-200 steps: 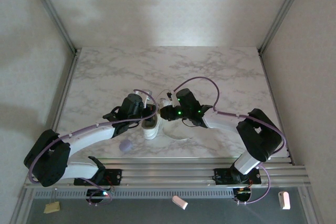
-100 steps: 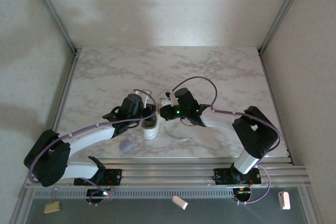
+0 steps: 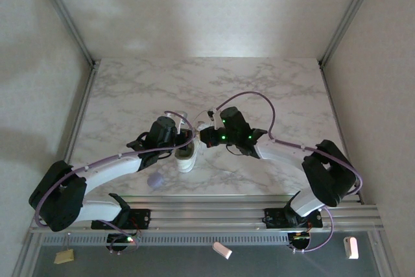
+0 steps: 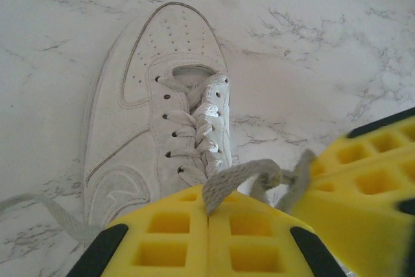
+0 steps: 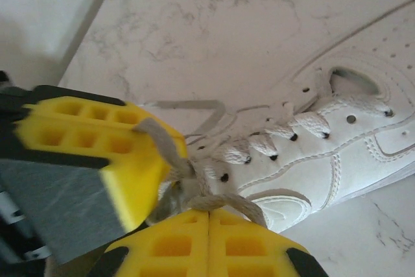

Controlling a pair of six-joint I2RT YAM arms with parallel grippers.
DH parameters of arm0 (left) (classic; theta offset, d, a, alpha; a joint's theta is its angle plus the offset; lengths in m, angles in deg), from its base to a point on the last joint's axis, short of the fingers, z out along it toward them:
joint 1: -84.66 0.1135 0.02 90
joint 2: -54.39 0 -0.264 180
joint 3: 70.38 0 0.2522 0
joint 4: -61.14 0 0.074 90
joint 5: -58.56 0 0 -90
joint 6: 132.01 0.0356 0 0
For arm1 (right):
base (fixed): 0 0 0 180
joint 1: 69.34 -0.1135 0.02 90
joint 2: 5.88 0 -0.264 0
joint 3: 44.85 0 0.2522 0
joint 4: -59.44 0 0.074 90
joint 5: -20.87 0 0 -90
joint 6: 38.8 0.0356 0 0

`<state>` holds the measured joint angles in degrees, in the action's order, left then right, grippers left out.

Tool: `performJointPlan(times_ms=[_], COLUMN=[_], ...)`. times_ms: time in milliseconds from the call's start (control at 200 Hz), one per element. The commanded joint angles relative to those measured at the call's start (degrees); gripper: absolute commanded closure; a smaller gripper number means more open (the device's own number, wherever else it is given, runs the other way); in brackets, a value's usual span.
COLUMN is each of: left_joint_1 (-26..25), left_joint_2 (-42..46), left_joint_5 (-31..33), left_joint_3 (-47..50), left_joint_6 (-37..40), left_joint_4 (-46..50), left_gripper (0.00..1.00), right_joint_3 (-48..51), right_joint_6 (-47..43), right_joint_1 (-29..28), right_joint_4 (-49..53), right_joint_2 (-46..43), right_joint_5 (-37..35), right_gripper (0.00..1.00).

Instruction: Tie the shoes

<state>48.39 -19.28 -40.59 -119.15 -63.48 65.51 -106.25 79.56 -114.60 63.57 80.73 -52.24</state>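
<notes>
White low-top sneaker (image 3: 187, 157) is seen upright on its sole on the marble table (image 3: 272, 89), near the front edge and left of centre, toe apparently turned away from the arm bases. In the left wrist view the sneaker (image 4: 155, 128) is shown with a perforated toe, stitched side panels and criss-crossed lacing through dark eyelets; one loose lace end (image 4: 39, 209) is trailed over the table beside the heel. Left gripper (image 4: 209, 225) is closed, yellow pads pressed together on a flat lace strand (image 4: 237, 176) over the ankle end. Right gripper (image 5: 209, 231) is likewise closed on a lace loop (image 5: 224, 203), jaws together. Both grippers are held just beside each other above the shoe's collar, the lace strands crossed between them. From above, the left gripper (image 3: 183, 138) and right gripper (image 3: 202, 135) are seen nearly touching. A small lavender blob (image 3: 155, 180) is lying on the table near the sneaker, toward the front edge.
</notes>
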Motion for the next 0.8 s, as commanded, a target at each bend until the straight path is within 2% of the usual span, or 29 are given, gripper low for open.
performJointPlan(times_ms=[0,200,501,661,796], left_joint_1=[0.2,0.3,0.5,0.5,0.5], left_joint_2=[0.5,0.5,0.2,-0.1,0.7], left_joint_5=[1.3,1.8,2.2,2.0,2.5], left_joint_3=[1.3,1.5,1.6,1.8,2.3], left_joint_6=[-1.0,-1.2,-1.5,-1.6,-1.7], left_joint_4=[1.6,1.7,1.7,1.4,1.5], left_gripper=[1.00,1.00,1.00,1.00,1.00], right_joint_3=[1.1,1.3,2.8,4.0,5.4], right_joint_6=[-2.0,-3.3,-6.4,-3.7,-0.9], right_joint_1=[-0.3,-0.3,-0.3,-0.3,0.1], right_joint_4=[2.0,2.7,-1.0,-5.3,-6.4], right_joint_2=[-3.1,-5.9,-6.7,-8.3,-10.6], right_joint_5=[-0.3,1.9,13.9,13.1,5.9], right_gripper=[1.00,1.00,1.00,1.00,1.00])
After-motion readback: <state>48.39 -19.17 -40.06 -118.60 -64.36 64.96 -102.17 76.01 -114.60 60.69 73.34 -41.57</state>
